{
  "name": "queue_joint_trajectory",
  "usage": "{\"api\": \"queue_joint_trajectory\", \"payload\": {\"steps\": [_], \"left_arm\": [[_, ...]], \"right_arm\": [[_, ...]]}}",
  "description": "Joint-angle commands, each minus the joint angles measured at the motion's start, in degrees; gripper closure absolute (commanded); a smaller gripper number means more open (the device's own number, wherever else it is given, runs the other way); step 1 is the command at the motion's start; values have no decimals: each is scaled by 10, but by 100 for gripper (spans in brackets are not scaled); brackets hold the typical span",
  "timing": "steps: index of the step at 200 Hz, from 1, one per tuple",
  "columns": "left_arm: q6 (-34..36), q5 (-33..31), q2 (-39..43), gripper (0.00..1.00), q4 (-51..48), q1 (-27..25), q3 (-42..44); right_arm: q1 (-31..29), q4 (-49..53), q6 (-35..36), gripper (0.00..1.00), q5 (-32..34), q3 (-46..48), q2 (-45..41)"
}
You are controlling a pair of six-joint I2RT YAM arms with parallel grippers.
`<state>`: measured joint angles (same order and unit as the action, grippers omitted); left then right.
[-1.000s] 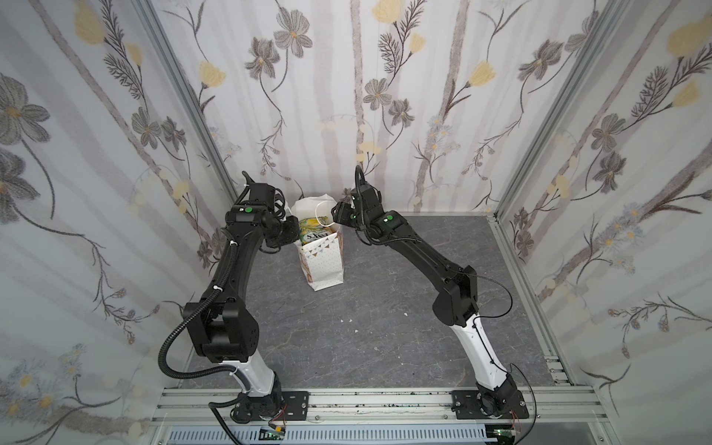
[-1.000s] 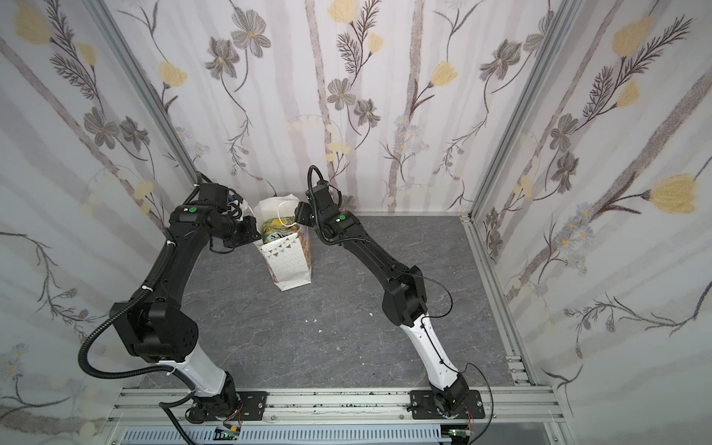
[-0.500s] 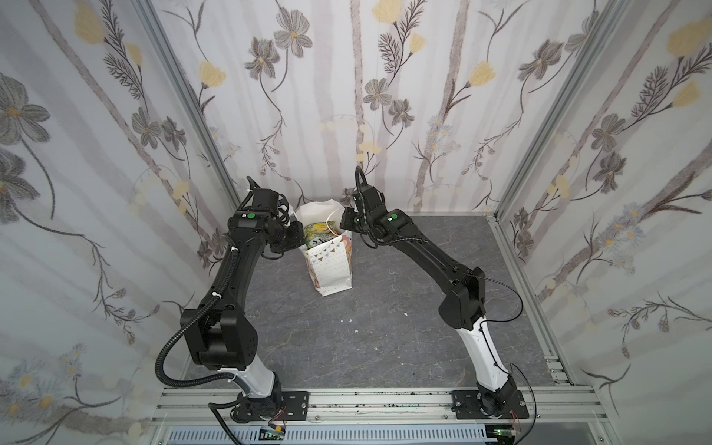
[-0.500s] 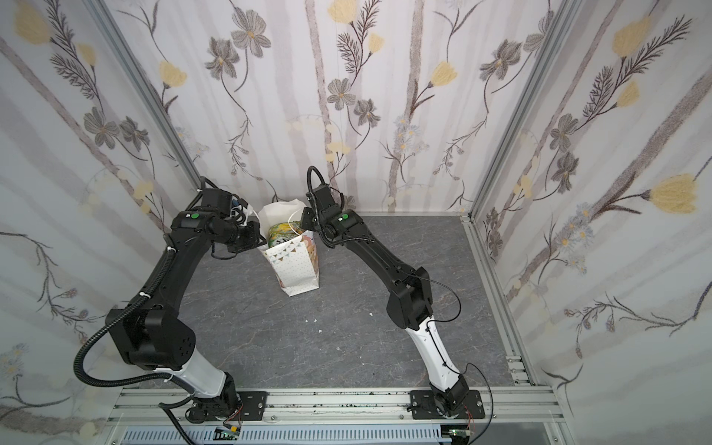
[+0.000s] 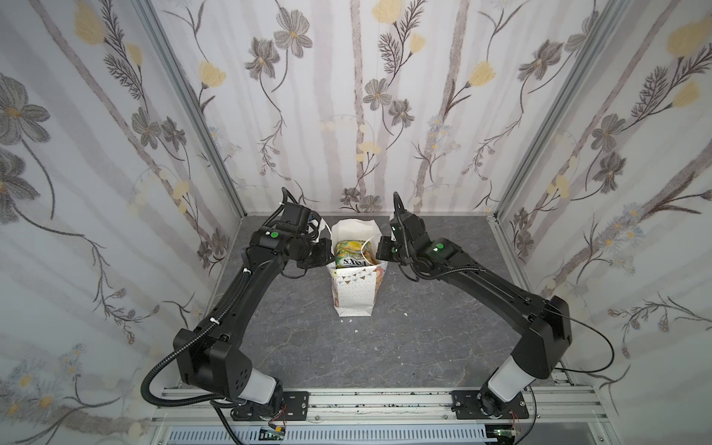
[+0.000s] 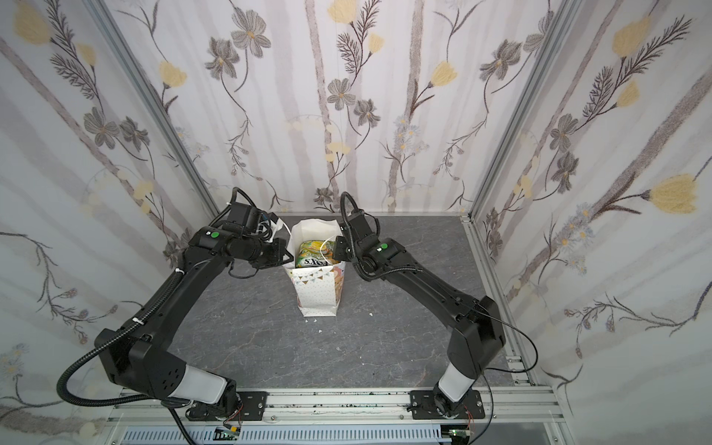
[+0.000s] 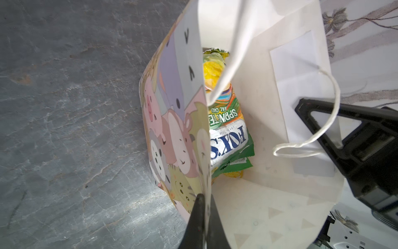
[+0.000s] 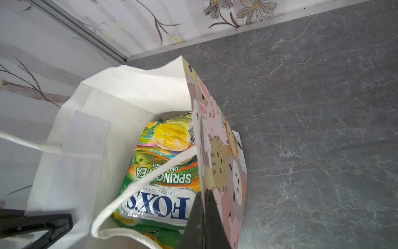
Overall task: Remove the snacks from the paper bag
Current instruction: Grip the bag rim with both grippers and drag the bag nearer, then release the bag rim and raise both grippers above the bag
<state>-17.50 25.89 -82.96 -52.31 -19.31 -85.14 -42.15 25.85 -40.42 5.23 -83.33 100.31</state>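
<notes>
Looking down on the paper bag (image 5: 352, 296) now, standing upright on the counter (image 5: 308, 346) toward the far side, mouth up, long axis vertical. Spotting the left hand (image 7: 205, 200) clenched on the rim of the bag's left wall, pinching the paper tight. Same story across the mouth: finding the right hand (image 8: 204, 198) clamped on the rim of the right wall. Noting cartoon animal faces on the outside of both pinched walls. So, reading the mouth as spread open between two pinches, left and right

And there, down inside, well below both rims: the snacks (image 5: 348, 254), lying between the two hands, stacked in a row running near to far. Picking out the FOX'S packet (image 7: 228, 140) at the near end, on top, with the Spring Tea name printed on it. Catching green and yellow edges of more packets underneath and past that one

Counting up: one bag, two cord handles (image 7: 332, 97) hanging into the mouth, two hands, one packet readable by name, plus at least one or two more half buried; cannot give a full total from here

Calling the distance about even for both hands. Judging the way in as straight down through the mouth, so expecting one hand to have to let go of its rim to reach, leaving the other to steady the bag. Watching for the cord across the opening, a likely snag
</notes>
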Motion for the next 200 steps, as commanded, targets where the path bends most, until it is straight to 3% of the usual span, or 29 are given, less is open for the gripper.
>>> {"api": "queue_joint_trajectory", "payload": {"steps": [1, 36, 91, 103, 137, 172, 200], "left_arm": [[-53, -2, 37, 100, 33, -34, 23], [-110, -51, 82, 100, 33, -98, 77], [-179, -99, 140, 100, 21, -158, 113], [-184, -110, 145, 90, 21, -163, 120], [-179, -142, 148, 81, 12, -165, 125], [-163, -184, 164, 63, -7, -166, 107], [-134, -223, 186, 58, -33, -166, 77]], "right_arm": [[-10, -37, -30, 100, 3, 58, -55], [-36, -19, -61, 100, 14, 119, -132], [-89, 24, -84, 100, 26, 137, -162], [-89, 25, -87, 100, 29, 149, -166], [-89, 24, -82, 86, 42, 146, -173], [-89, 29, -70, 63, 49, 125, -183], [-88, 41, -60, 57, 65, 101, -194]]}}
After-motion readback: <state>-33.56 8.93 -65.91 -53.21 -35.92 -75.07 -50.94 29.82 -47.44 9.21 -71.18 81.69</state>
